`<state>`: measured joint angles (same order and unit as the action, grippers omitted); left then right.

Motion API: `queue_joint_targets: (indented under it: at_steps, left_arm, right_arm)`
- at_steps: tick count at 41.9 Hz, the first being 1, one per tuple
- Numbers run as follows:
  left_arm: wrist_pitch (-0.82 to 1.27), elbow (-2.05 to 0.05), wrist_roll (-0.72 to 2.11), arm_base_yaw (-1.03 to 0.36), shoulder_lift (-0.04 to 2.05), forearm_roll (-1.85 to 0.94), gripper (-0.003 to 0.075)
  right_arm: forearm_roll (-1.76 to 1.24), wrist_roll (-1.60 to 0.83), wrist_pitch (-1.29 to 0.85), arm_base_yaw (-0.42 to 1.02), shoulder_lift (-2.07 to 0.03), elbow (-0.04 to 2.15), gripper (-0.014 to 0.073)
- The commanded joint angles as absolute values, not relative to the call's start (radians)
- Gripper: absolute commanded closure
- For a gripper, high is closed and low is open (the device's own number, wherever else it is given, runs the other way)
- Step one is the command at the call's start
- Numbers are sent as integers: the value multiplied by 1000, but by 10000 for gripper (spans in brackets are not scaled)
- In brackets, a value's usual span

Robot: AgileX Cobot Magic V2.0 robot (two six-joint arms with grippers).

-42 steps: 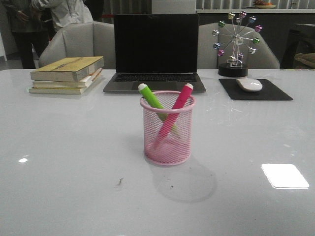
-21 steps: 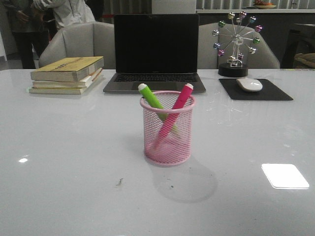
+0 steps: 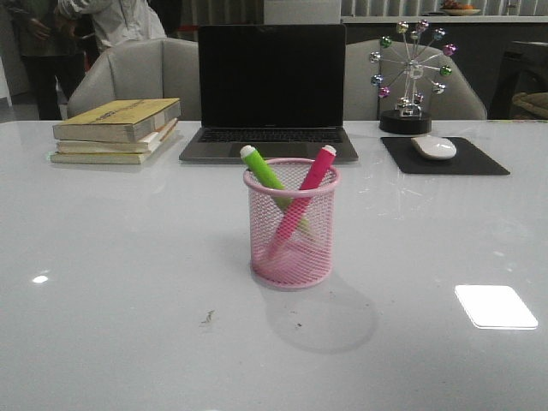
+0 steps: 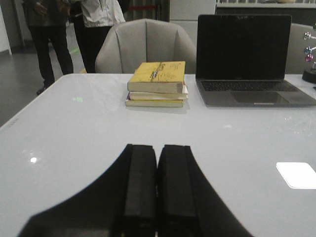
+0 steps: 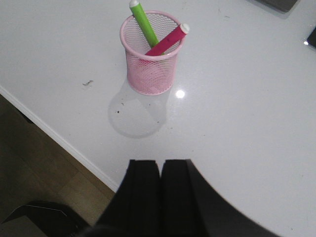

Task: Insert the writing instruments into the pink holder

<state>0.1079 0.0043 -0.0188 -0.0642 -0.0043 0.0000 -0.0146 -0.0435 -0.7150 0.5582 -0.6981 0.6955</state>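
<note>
The pink holder (image 3: 291, 231) stands upright in the middle of the white table, also seen in the right wrist view as the pink holder (image 5: 150, 59). Inside it the lime green marker (image 3: 264, 169) leans left and the magenta marker (image 3: 310, 184) leans right, their white tips above the rim; the right wrist view shows the green marker (image 5: 144, 22) and the magenta marker (image 5: 168, 42) crossing in the cup. My left gripper (image 4: 157, 148) is shut and empty over bare table. My right gripper (image 5: 160, 164) is shut and empty near the table's front edge, well apart from the cup. Neither gripper appears in the front view.
A stack of books (image 3: 118, 130) lies at the back left, a laptop (image 3: 271, 90) behind the cup, a mouse (image 3: 434, 147) on a black pad (image 3: 475, 161) and a ferris-wheel ornament (image 3: 411, 77) at the back right. Chairs and people stand beyond the table. The table edge (image 5: 59, 140) is near the right gripper.
</note>
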Motion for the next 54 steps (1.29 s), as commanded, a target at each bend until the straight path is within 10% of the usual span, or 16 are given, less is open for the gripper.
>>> queue_joint_targets:
  at_steps: [1,54]
  left_arm:
    - [-27,6,-28,-62,-24,-7,621]
    - [-59,10,-28,-90,-24,-7,621]
  right_arm:
    - [-18,-55,-648,556,-695,722,537]
    - [-21,-55,-643,559,-686,715,537]
